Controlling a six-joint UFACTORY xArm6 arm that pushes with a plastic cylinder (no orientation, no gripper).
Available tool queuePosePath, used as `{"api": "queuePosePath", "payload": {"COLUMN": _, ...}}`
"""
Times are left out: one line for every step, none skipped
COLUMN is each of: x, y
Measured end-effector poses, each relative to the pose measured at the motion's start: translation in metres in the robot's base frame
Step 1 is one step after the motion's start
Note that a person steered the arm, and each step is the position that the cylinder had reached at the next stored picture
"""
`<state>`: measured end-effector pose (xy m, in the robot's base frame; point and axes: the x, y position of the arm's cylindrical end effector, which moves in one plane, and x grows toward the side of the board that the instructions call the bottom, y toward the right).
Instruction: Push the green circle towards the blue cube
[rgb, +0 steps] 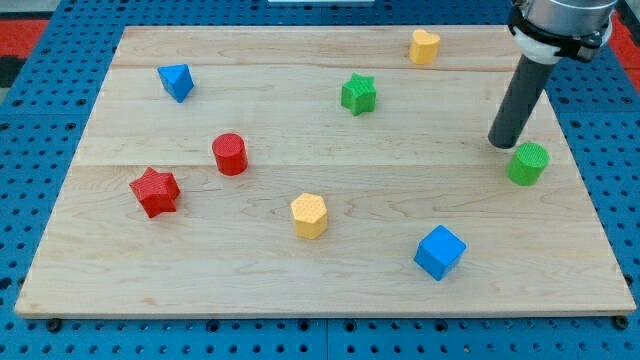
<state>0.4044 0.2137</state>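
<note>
Nearest the view's bottom, the blue plastic cube (440, 252) sits on the pale wooden board (200, 270), right of centre and clear of every other block. A little farther up and to the view's left lies the yellow hexagonal block (309, 215), and farther left again the red star-shaped block (154, 191), with the red cylinder (229, 154) just above and to the right of it.

On the view's right side, the green circle, a short green cylinder (527, 163), stands above and to the right of the blue cube, well apart from it. My tip (502, 143), the lower end of the straight dark rod, rests on the board just beside the green circle, at its upper left; whether the two touch cannot be told. The rod has no fingers, so nothing opens or closes and nothing is held.

Farther back sit the green star-shaped block (358, 94) near the middle, the blue triangular block (176, 81) at the view's left, and the yellow heart-shaped block (424, 46) closest to the top edge.
</note>
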Motion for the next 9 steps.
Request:
{"api": "queuePosePath", "payload": {"x": -0.001, "y": 0.033}}
{"api": "queuePosePath", "payload": {"x": 0.039, "y": 0.043}}
{"api": "queuePosePath", "payload": {"x": 0.067, "y": -0.002}}
{"api": "queuePosePath", "payload": {"x": 0.103, "y": -0.015}}
{"api": "queuePosePath", "payload": {"x": 0.145, "y": 0.009}}
{"api": "queuePosePath", "payload": {"x": 0.189, "y": -0.006}}
{"api": "queuePosePath", "payload": {"x": 0.186, "y": -0.047}}
{"api": "queuePosePath", "payload": {"x": 0.151, "y": -0.092}}
{"api": "queuePosePath", "payload": {"x": 0.151, "y": -0.126}}
